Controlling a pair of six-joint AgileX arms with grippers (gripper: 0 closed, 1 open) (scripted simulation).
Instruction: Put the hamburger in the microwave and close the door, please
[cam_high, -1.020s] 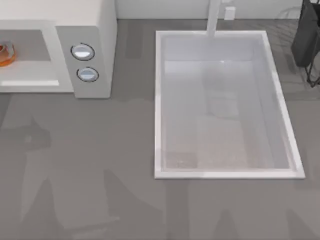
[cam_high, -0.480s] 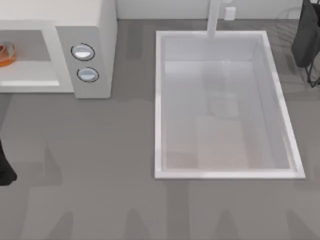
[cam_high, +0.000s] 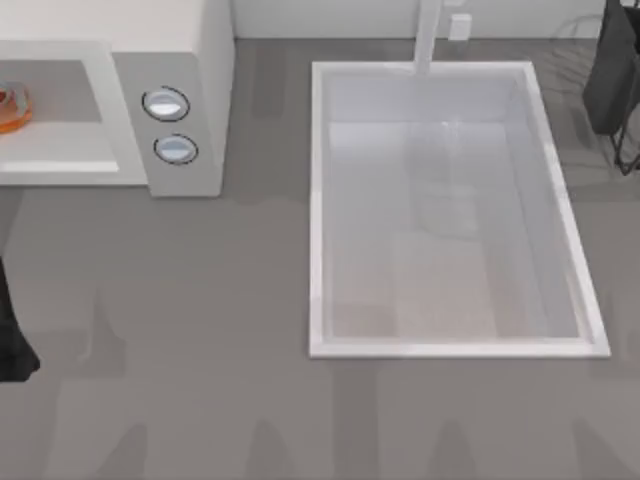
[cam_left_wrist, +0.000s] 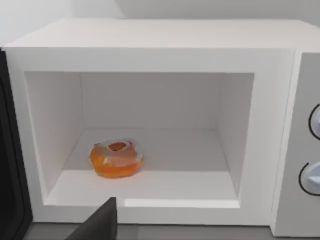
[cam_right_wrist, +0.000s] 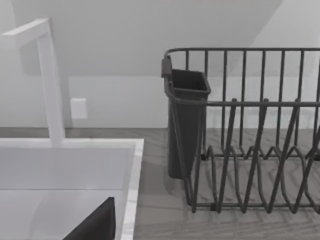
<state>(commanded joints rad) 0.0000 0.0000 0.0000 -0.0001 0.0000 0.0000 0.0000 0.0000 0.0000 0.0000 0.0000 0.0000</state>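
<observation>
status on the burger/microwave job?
Done: hamburger sits inside the microwave cavity. In hand: nothing; the left arm is at the table's left edge. Left: the door stands open at the cavity's side and needs closing.

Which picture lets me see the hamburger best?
The left wrist view: the whole hamburger sits in plain sight on the floor of the open microwave. In the top view just an orange sliver of it peeks in at the left edge. The right wrist view faces the sink and dish rack.
</observation>
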